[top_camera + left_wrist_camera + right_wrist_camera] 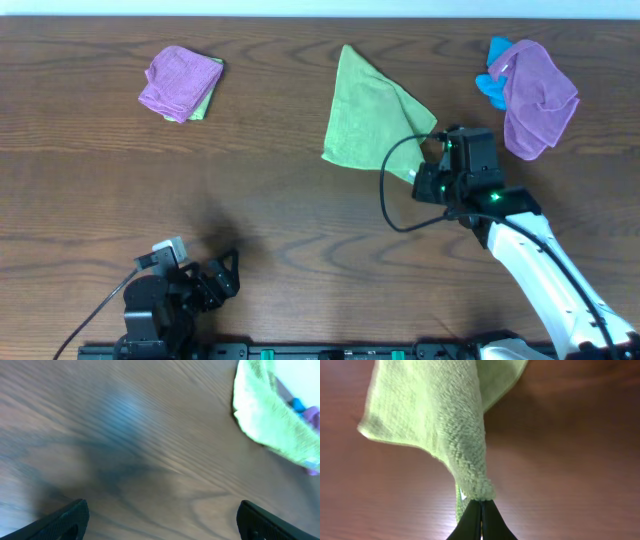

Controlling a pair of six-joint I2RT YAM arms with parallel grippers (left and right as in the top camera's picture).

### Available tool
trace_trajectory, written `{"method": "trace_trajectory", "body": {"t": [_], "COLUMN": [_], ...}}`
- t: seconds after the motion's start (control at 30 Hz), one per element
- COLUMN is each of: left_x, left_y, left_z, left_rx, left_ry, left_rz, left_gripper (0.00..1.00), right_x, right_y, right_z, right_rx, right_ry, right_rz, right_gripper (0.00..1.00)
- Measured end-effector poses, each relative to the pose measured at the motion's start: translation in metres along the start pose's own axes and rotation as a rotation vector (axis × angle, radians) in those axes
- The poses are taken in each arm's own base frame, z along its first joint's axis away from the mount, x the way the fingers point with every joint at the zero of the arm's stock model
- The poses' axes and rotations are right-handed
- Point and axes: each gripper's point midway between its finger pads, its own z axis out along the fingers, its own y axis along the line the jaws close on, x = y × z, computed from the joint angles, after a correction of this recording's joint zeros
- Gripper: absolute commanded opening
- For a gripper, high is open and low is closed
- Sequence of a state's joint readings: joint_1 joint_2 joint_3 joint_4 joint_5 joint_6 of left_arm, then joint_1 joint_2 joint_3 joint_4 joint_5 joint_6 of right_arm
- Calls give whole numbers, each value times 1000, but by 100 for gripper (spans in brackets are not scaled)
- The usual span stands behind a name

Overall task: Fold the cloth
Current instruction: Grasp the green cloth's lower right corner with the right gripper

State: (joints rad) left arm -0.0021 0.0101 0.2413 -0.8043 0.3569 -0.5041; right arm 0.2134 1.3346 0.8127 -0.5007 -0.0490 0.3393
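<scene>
The lime-green cloth (372, 118) lies at the table's middle back, partly folded into a rough triangle. My right gripper (432, 160) is shut on its near right corner and holds that corner lifted, with the fabric pinched between the fingertips in the right wrist view (481, 502), where the cloth (435, 415) hangs away from the jaws. My left gripper (225, 272) is open and empty near the front left edge, its fingers wide apart in the left wrist view (160, 520). The cloth's edge (270, 425) shows far off in that view.
A purple cloth (178, 82) lies over a green one at the back left. Another purple cloth (538, 95) lies on a small bright blue cloth (494, 80) at the back right. The right arm's black cable (392, 190) loops over the table.
</scene>
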Motion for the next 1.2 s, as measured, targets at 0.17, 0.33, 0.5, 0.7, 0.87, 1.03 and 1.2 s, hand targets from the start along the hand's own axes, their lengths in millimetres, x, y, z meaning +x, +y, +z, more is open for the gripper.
{"method": "trace_trajectory", "body": {"t": [0.17,0.33,0.5,0.7,0.87,1.03,1.2], "left_x": [6,7,4,4,4,4,4], "left_y": [-9,-13,-16,-16,-16,-16,-16], "left_z": [0,-1,-1,-1,-1,-1,-1], "left_rx": [52,74,85,85,85,85,85], "left_ry": [36,43,34,34,34,34,33], "left_rz": [-57,-73,-69,-69,-69,-69,-68], "left_gripper": [96,95,95,95,95,95,95], "right_x": [13,-3,-12,6,23,27,24], "right_y": [-12,7,30,44,56,66,92], "right_z": [-6,-17,-25,-6,6,4,0], "right_rx": [138,217,245,285,287,266,157], "right_ry": [54,-12,-57,12,50,30,11], "right_rz": [-215,-434,-602,-789,-831,-748,-679], "right_gripper": [1,1,2,30,51,67,69]}}
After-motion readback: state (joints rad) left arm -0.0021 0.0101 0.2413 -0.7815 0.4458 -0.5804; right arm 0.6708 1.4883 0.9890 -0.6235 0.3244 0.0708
